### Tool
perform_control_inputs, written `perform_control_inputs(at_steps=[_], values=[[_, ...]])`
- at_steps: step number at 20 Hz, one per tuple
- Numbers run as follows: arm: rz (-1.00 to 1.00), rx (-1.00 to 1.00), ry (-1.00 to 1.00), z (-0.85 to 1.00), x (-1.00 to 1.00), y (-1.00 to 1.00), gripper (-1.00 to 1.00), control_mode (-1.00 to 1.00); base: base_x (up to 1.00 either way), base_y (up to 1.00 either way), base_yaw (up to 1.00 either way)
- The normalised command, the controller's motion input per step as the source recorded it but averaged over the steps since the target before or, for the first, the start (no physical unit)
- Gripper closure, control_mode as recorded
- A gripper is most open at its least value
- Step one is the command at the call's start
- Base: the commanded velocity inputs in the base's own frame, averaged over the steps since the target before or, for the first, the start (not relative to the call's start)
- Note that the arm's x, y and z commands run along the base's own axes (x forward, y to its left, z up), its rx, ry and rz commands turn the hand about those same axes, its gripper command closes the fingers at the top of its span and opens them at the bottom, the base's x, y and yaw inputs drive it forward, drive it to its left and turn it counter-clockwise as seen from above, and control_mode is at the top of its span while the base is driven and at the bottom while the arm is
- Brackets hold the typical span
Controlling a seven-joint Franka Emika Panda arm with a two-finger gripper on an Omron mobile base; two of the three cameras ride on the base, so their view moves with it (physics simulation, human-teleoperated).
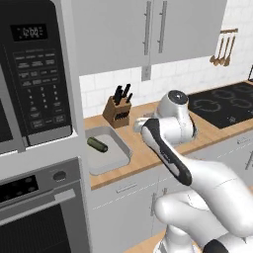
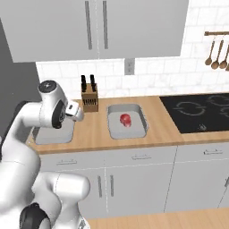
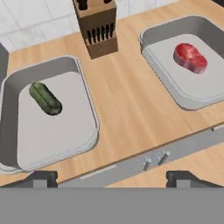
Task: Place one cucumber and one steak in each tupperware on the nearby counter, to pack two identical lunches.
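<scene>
One cucumber [image 3: 44,99] lies alone in the left tupperware [image 3: 57,144], toward its far left corner, its long axis running on a slant from upper left to lower right in the hand view; in the left base view the same cucumber [image 1: 97,144] rests in that tray [image 1: 111,160] at the bench's left end, beside the oven tower. One steak [image 3: 190,57], red and without a pale rim that I can make out, sits in the right tupperware [image 3: 192,98], near its far side; the right base view shows it [image 2: 125,120] about the middle of that tray [image 2: 141,129]. The knife block [image 3: 96,27] stands between the two trays at the back of the bench [image 3: 127,100]. By my reading each lunch is half packed: the left tray lacks a steak, the right one a cucumber. The claw [image 3: 111,177] hangs above the bench's front edge, roughly midway between the trays, so the cucumber lies ahead and to its left and the steak ahead and to its right. Its two dark fingertips [image 3: 41,177] stand wide apart at the bottom of the hand view with nothing between them. The microwave [image 1: 34,74] display carries pale digits too blurred to read; no brand or label is legible elsewhere.
</scene>
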Motion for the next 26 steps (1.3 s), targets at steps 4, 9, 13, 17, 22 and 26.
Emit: perform_control_inputs(at_steps=[4, 9, 13, 17, 22, 26], values=[[-0.12, 0.00, -0.02, 0.49, -1.00, -1.00, -1.00, -1.00, 0.00, 0.00, 0.00], [-0.04, 0.00, -0.06, 0.00, -0.40, -0.40, -1.00, 1.00, -0.60, -0.52, 0.05], [0.00, 0.00, 0.00, 0.00, 0.00, 0.00, -1.00, 1.00, -1.00, -0.33, 0.36], [0.00, 0.00, 0.00, 0.00, 0.00, 0.00, -1.00, 1.00, -0.95, 0.07, 0.69], [0.00, 0.00, 0.00, 0.00, 0.00, 0.00, -1.00, 1.00, -0.62, 0.39, 0.83], [0.00, 0.00, 0.00, 0.00, 0.00, 0.00, -1.00, 1.00, -0.58, 0.81, 0.77]])
